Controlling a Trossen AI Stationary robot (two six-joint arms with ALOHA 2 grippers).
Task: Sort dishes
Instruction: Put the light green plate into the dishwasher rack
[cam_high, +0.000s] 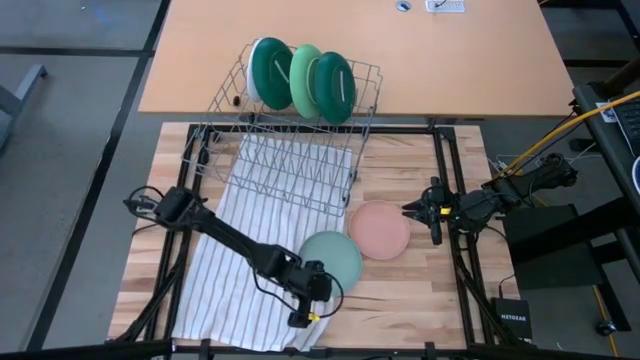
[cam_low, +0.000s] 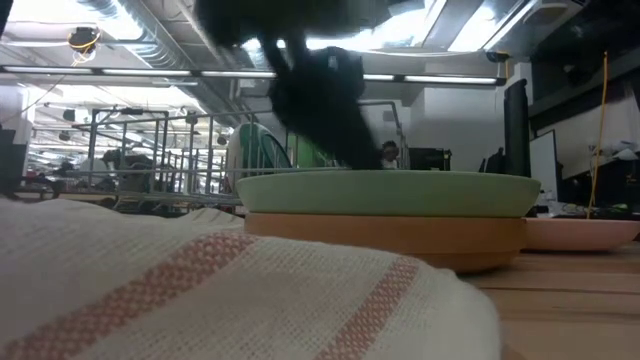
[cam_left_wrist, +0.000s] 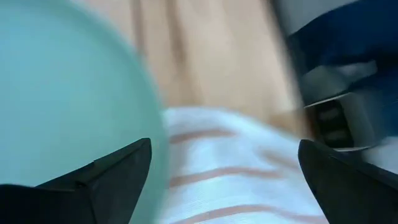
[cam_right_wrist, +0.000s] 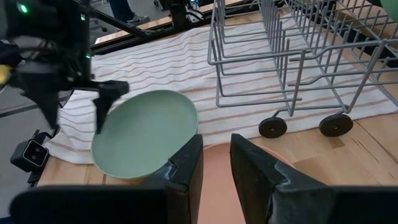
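Observation:
A pale mint plate (cam_high: 335, 255) lies stacked on a brown plate (cam_low: 385, 238), partly on the white striped cloth (cam_high: 225, 285). A pink plate (cam_high: 378, 230) rests flat on the wood beside them. My left gripper (cam_high: 310, 300) hangs wide open just above the mint plate's near-left rim (cam_right_wrist: 99, 134), one finger over the rim and one outside it; the left wrist view shows the plate (cam_left_wrist: 68, 99) beside one finger. My right gripper (cam_high: 420, 212) hovers at the pink plate's right edge, its fingers a narrow gap apart with nothing between them. Three green plates (cam_high: 305, 78) stand on edge in the wire rack (cam_high: 290, 150).
The grey wire rack stands at the far side, its near half on the cloth, with small wheels (cam_right_wrist: 273, 127) facing my right gripper. Dark frame rails (cam_high: 445, 200) border the wooden board. Bare wood (cam_high: 410, 290) lies near the front right.

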